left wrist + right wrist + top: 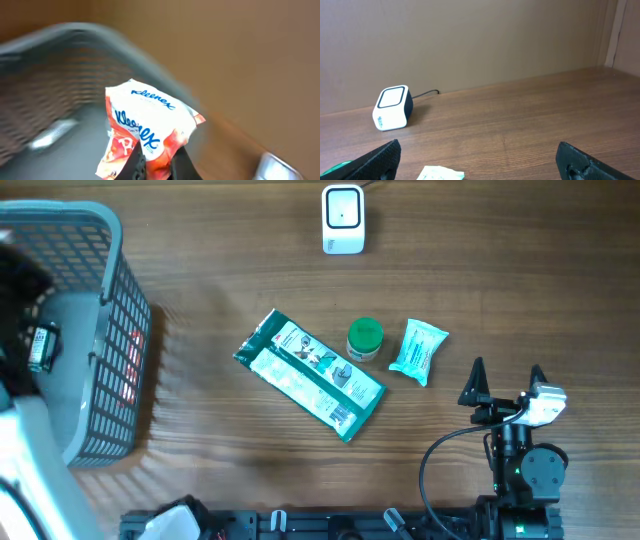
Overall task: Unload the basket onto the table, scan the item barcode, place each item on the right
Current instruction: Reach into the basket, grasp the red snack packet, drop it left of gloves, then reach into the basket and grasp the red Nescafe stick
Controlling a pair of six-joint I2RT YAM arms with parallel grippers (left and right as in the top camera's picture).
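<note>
Left gripper (157, 162): clenched. In the left wrist view its two dark fingers (135, 167) pinch the lower edge of a Kleenex packet (145, 125), white with blue lettering and an orange-red lower half. The packet stands up from the fingers and is crumpled at the pinch. It hangs over the grey mesh basket (60, 65); the view is blurred, so I cannot tell whether it is clear of the basket floor.

Overhead, the basket (125, 350) is at the table's left edge, with the left arm above its inner side. I cannot make out the packet itself in that view.

Right gripper (507, 370): released, jaws spread wide, nothing between them or touching them. It sits well to the right of the basket, apart from every item.

The scanner (343, 218), a white box with a dark window, is right of the basket toward the far edge. Between the basket and the right gripper lie a long green-and-white package (310, 375), a green-lidded jar (364, 338) just beside its right end, and a teal pouch (418, 351) further right.
</note>
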